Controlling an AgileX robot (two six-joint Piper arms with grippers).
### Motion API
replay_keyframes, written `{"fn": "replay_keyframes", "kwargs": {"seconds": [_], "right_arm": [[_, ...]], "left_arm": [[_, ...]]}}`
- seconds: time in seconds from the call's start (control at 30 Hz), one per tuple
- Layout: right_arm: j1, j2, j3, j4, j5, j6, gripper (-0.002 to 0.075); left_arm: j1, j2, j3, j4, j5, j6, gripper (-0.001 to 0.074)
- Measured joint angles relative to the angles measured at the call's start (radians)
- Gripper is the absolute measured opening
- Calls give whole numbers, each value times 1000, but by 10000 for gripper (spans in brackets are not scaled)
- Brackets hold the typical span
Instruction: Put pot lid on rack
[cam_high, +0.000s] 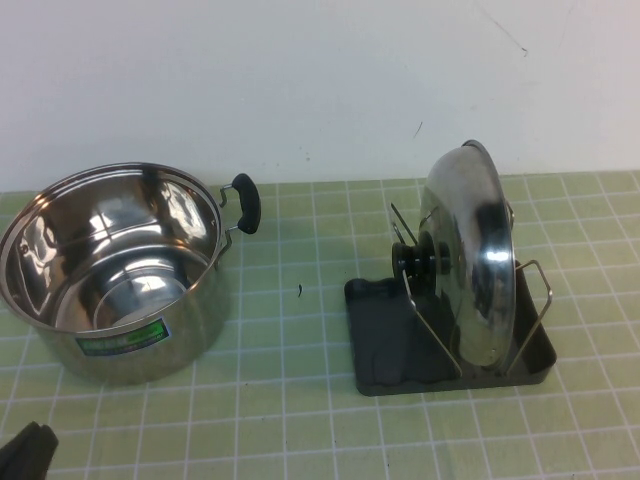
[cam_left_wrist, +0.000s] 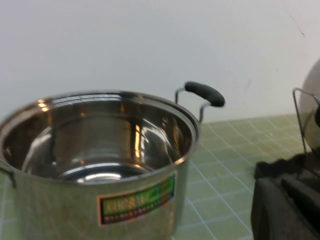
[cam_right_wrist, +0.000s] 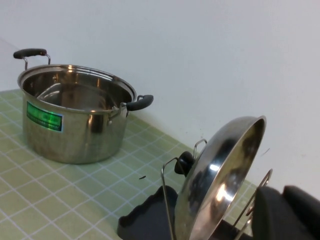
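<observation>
The shiny steel pot lid (cam_high: 480, 270) stands on edge between the wire loops of the rack (cam_high: 385, 340), at the right of the table. Its black knob (cam_high: 415, 258) faces left. The lid (cam_right_wrist: 220, 170) and the rack's dark tray (cam_right_wrist: 145, 220) also show in the right wrist view. My right gripper (cam_right_wrist: 283, 192) is shut and empty, still away from the rack and the lid; it is out of the high view. My left gripper (cam_high: 25, 450) sits at the near left corner, apart from the lid, and shows as a dark mass in its wrist view (cam_left_wrist: 285, 210).
A deep steel pot (cam_high: 110, 300) with black side handles and a green label stands open at the left; it also shows in the left wrist view (cam_left_wrist: 100, 150) and the right wrist view (cam_right_wrist: 75, 130). The green tiled table meets a white wall behind.
</observation>
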Motion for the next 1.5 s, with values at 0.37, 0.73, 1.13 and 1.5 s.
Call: {"fn": "replay_keyframes", "kwargs": {"seconds": [0.37,0.73,1.13,1.5], "right_arm": [[0,0,59,-4,9,0,31],[-143,-57,256,-264,-163,252,31],[-450,-203,403,-518,-145,533,31],[-316,-205,403,-610,-28,724,31]], "left_arm": [[0,0,43,8,-62,0,-1],[0,0,44,8,-64,7,-1],[0,0,44,8,-62,7,-1],[0,0,44,8,-62,4,-1]]}}
